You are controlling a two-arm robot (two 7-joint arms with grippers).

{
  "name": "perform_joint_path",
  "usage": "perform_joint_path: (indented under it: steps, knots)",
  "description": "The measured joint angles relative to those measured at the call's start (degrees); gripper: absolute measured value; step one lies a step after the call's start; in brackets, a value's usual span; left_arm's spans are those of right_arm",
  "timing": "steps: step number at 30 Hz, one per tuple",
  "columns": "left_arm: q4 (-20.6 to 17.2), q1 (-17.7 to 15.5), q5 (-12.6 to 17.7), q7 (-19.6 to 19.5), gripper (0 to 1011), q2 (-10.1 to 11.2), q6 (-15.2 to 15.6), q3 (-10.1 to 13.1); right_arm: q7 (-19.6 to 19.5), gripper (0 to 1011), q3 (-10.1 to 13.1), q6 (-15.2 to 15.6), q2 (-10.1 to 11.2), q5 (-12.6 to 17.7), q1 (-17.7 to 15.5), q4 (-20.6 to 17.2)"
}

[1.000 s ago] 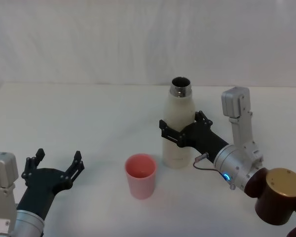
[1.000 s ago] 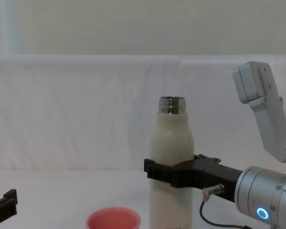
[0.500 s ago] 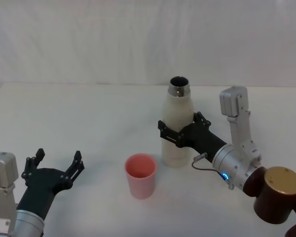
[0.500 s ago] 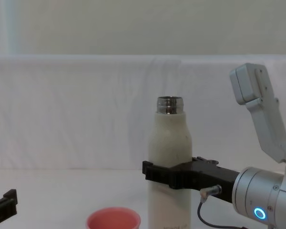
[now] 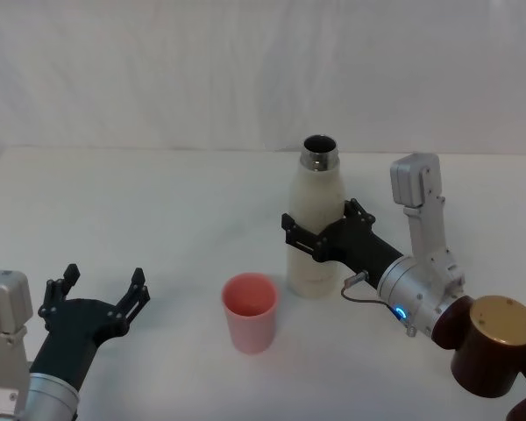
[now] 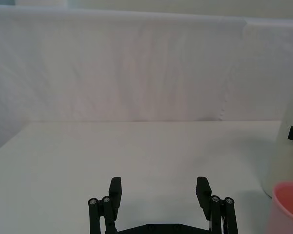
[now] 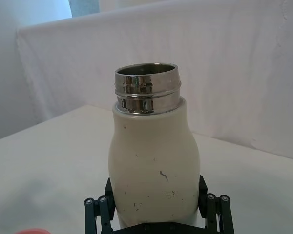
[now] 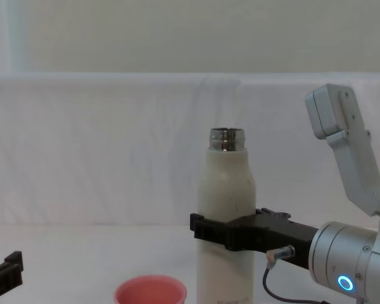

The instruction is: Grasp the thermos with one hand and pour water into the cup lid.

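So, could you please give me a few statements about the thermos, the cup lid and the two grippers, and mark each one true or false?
1. The right gripper has its fingers closed around the thermos. True.
2. The thermos is tipped over the cup lid and pouring. False: it stands upright, beside the cup lid and slightly behind it.
3. The thermos has its cap screwed on. False: the steel neck is open at the top.
4. The left gripper is open and holds nothing. True.
5. The cup lid lies on its side. False: it stands upright, open side up, on the table.
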Motion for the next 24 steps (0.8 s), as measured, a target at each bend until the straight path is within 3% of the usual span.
perform_joint_path:
  steps: [16,24]
  knots:
    - [0.0,0.0,0.0,0.0,1001,0.0,0.0,0.0,-0.09,962,-0.1,-0.15,0.12,-0.22,-0.12,-0.16]
    - [0.0,0.0,0.0,0.0,1001,0.0,0.0,0.0,-1.0,962,-0.25,-0.6,1.4,-2.17,-1.23,-2.08]
